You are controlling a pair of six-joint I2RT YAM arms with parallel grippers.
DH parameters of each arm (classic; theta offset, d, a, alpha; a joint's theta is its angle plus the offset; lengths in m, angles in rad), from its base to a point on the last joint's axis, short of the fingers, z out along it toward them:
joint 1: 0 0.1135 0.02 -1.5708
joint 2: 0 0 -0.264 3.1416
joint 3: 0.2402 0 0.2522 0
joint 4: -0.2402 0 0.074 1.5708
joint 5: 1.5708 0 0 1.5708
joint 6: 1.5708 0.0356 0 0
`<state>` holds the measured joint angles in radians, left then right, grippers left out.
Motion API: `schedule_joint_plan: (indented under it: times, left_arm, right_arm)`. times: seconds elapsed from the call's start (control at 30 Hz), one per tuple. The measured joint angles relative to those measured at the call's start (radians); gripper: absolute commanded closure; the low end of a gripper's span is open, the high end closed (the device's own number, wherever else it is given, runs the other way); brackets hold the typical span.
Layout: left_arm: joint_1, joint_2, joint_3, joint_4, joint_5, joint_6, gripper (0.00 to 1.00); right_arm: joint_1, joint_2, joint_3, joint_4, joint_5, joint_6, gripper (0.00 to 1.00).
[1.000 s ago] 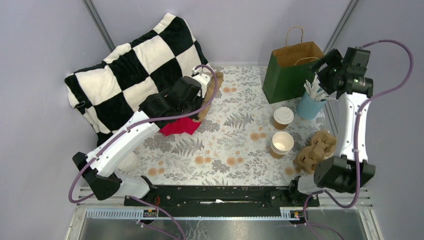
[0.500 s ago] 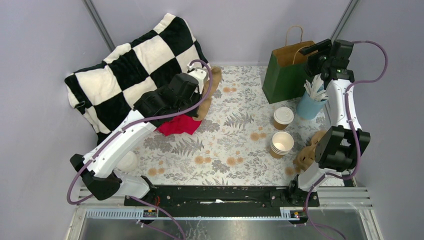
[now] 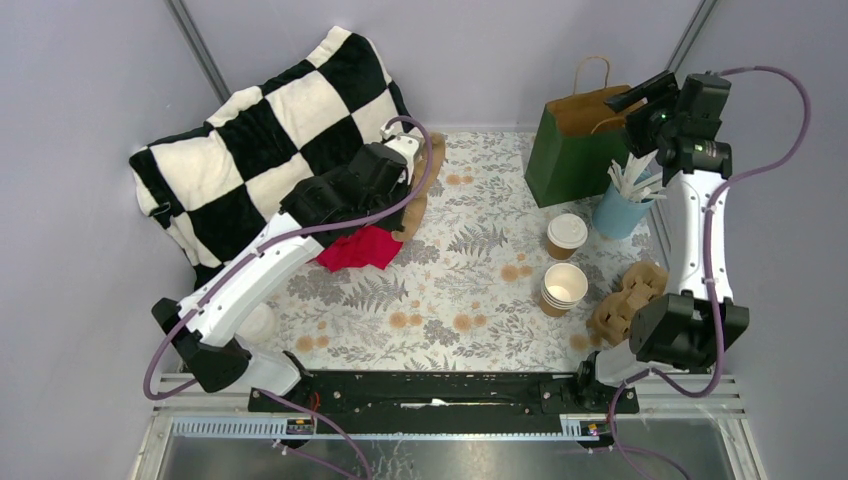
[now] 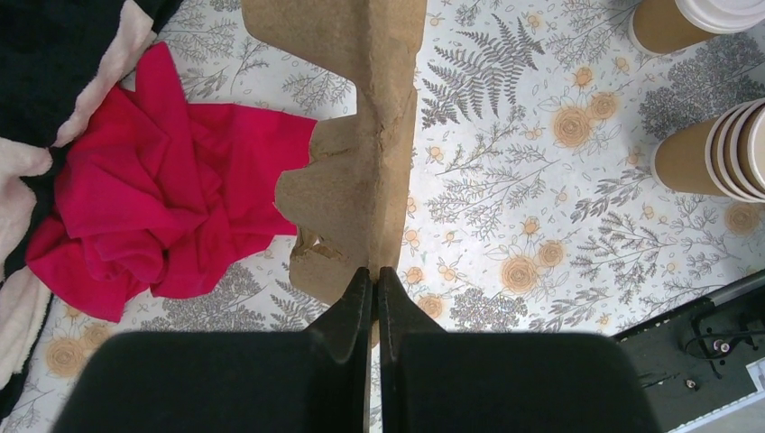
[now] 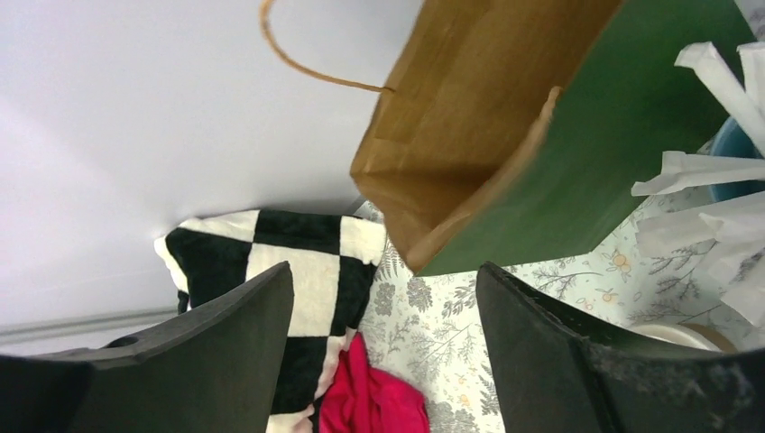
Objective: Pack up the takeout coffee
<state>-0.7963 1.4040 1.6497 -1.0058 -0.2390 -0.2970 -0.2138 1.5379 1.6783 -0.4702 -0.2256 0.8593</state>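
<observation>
With my right hand (image 5: 383, 271) apart and empty near the mouth of the green bag (image 3: 570, 165), and the takeout coffee (image 3: 567, 232) standing just in front of that bag (my left hand (image 4: 374, 275) is clamped on a cardboard piece (image 4: 361, 135)), a careless reach could tip it.

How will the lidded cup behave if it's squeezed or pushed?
The lidded cup looks like thin paper, so it is probably light and crushable. Standing upright and narrow-based, it may tip if pushed. Its capped rim is likely stiffer.
</observation>
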Motion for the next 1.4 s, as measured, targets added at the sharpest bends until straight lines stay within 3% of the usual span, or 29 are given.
schedule_joint_plan:
  times: [0.13,0.37,0.57,0.83,1.13,1.4]
  left_arm:
    - [0.0,0.024,0.014,-0.001,0.002,-0.001,1.0]
    - [0.0,0.038,0.039,-0.006,0.011,-0.001,1.0]
    - [0.0,0.038,0.044,-0.013,0.011,-0.003,1.0]
    - [0.0,0.043,0.054,-0.026,0.01,0.003,1.0]
    - [0.0,0.063,0.072,-0.033,0.009,0.024,1.0]
    - [0.0,0.104,0.098,-0.037,0.015,0.065,1.0]
  right_arm:
    - [0.0,-0.033,0.051,-0.021,-0.005,-0.043,0.15]
    - [0.0,0.079,0.154,-0.015,-0.005,0.002,0.2]
    - [0.0,0.146,0.156,-0.09,0.013,0.024,0.16]
    - [0.0,0.098,0.097,-0.111,0.017,0.011,0.14]
    - [0.0,0.071,0.185,-0.109,-0.143,-0.07,0.09]
    - [-0.065,-0.089,0.129,-0.146,-0.058,-0.081,0.05]
